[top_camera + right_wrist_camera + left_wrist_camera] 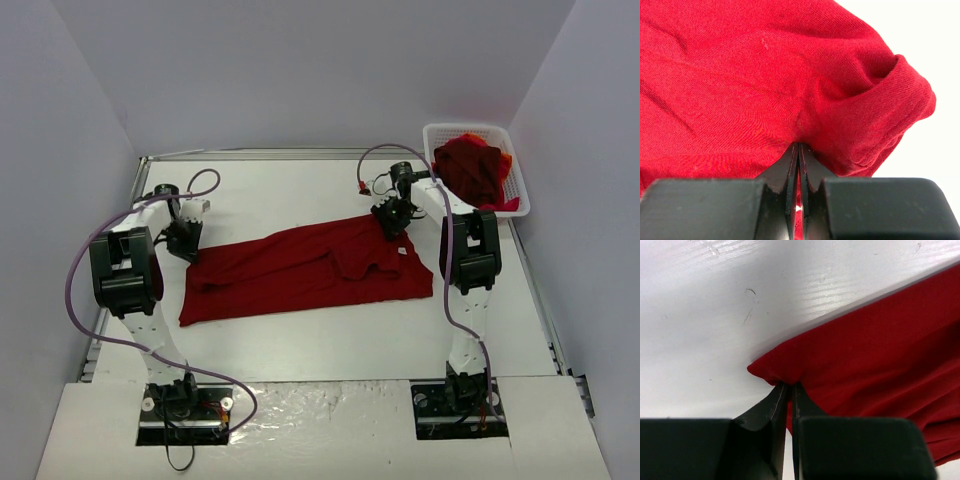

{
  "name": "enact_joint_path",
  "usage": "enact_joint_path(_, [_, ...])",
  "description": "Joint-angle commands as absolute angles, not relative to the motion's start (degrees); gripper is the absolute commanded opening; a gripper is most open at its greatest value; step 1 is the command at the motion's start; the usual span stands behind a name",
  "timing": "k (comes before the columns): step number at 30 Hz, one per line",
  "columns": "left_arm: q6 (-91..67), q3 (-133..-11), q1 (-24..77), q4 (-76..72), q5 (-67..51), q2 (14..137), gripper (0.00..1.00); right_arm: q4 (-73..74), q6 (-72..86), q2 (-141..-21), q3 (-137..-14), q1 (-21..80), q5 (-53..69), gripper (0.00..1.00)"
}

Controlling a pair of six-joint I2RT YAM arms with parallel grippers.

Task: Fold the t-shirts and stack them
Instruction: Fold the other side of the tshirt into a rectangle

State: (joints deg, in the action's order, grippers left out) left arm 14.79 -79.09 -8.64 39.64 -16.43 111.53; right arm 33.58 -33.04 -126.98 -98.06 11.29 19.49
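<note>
A dark red t-shirt (300,272) lies spread across the middle of the white table, partly folded lengthwise. At its far left corner my left gripper (184,243) is shut on the cloth; the left wrist view shows the corner (771,371) pinched between the black fingers (774,410). My right gripper (392,222) is shut on the shirt's far right edge, and the right wrist view shows a bunched sleeve fold (875,120) just past its fingers (812,172). More t-shirts (472,170), dark red and red-orange, are heaped in the basket.
A white mesh basket (508,140) stands at the far right corner of the table (300,190). Grey walls close in on three sides. Purple cables loop off both arms.
</note>
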Motion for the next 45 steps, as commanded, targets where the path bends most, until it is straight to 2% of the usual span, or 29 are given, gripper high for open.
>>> enact_joint_path(1, [16.35, -81.55, -8.88, 41.13, -13.89, 108.55, 0.02, 36.04, -34.54, -132.89, -95.45, 10.46, 14.85, 0.00])
enact_joint_path(8, [17.75, -86.74, -8.88, 43.94, -11.60, 107.49, 0.02, 36.04, -34.63, -132.80, -95.36, 10.46, 14.68, 0.00])
enact_joint_path(28, [19.95, -88.77, -8.96, 45.61, -9.32, 109.33, 0.03, 35.95, -34.63, -133.33, -95.36, 10.46, 13.89, 0.00])
enact_joint_path(33, [20.04, -90.26, -9.14, 46.23, -9.75, 110.83, 0.06, 35.95, -34.54, -133.42, -95.45, 10.46, 13.80, 0.00])
enact_joint_path(45, [21.79, -104.15, -12.30, 59.23, -21.53, 119.53, 0.02, 36.03, -34.54, -133.86, -95.19, 10.46, 13.71, 0.00])
